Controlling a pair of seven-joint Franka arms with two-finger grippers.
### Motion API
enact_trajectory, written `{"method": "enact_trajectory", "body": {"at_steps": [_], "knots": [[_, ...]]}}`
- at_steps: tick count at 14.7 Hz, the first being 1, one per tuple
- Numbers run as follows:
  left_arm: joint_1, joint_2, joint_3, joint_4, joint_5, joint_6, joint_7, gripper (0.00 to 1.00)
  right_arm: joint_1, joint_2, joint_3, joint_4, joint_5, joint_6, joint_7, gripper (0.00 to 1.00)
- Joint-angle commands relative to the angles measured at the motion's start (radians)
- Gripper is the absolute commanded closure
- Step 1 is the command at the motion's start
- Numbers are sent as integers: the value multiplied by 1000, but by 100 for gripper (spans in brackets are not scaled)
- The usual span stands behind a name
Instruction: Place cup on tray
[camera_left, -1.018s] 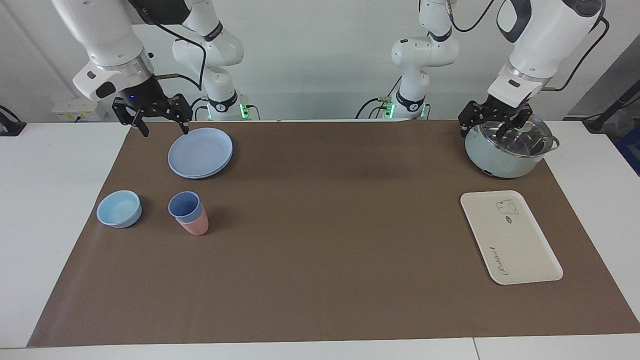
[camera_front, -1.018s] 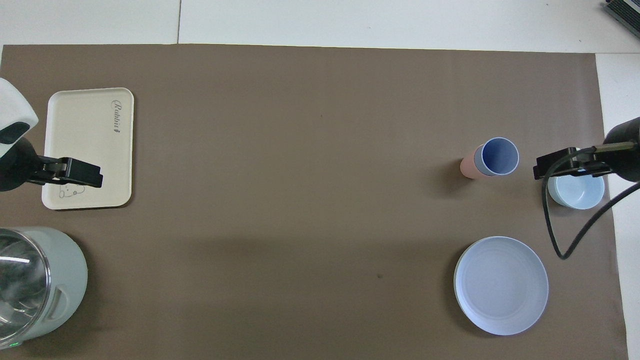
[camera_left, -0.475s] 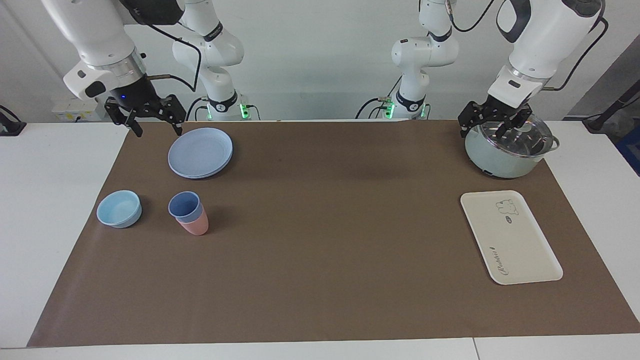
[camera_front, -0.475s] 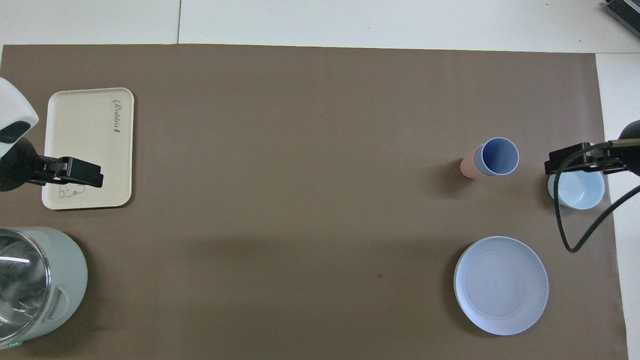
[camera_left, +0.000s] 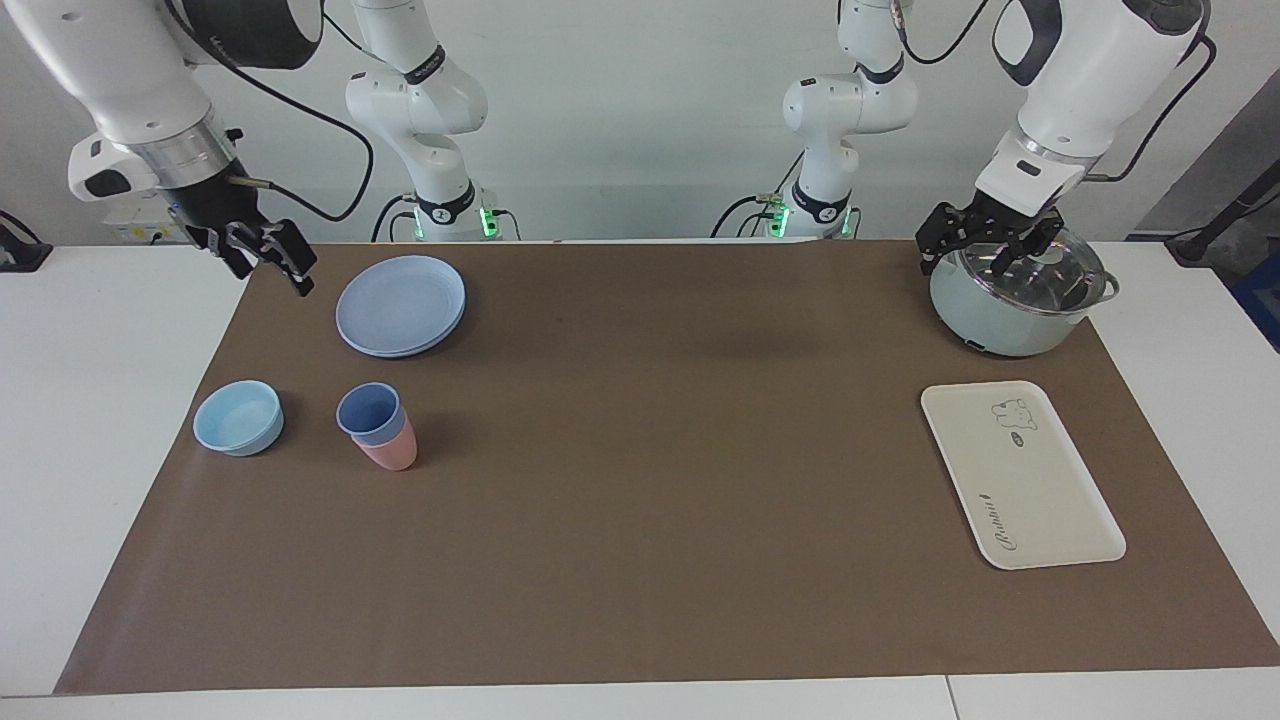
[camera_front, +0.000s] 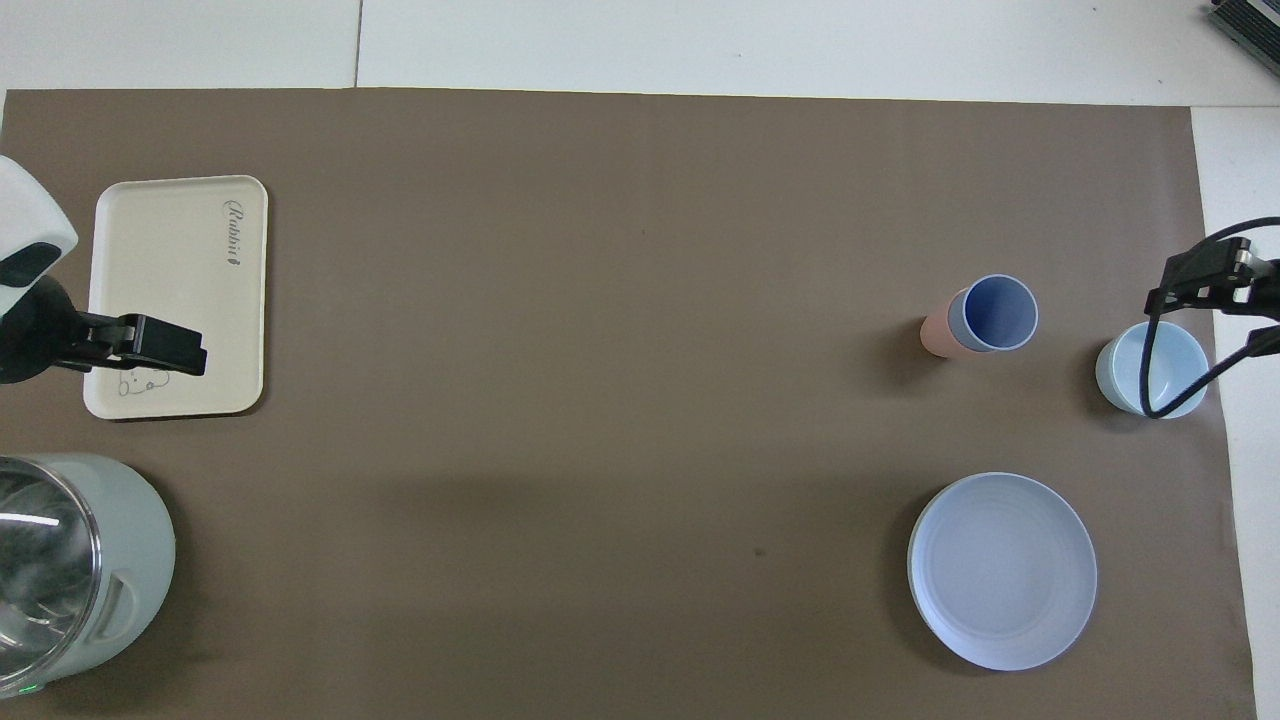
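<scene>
pot (camera_front: 70, 570) — cut off at frame edge

The only readable writing is on the tray (camera_front: 180, 290), the cream-white one lying toward the left arm's end of the table. Dark script lettering along one long side reads "Rabbit" (camera_front: 232, 232); in the facing view the same word (camera_left: 1003, 541) sits at the tray's end farther from the robots. A small dark oval mark (camera_left: 1017, 438) beside the bear drawing (camera_left: 1013, 412) is too small to read.
</scene>
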Motion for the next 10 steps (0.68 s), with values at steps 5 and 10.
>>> {"method": "enact_trajectory", "body": {"at_steps": [5, 10], "knots": [[4, -17, -3, -15, 5, -1, -10, 0, -106, 194, 7, 101, 128, 85, 344, 8], [6, -17, -3, -15, 5, -1, -10, 0, -183, 335, 7, 138, 298, 127, 528, 8]]}}
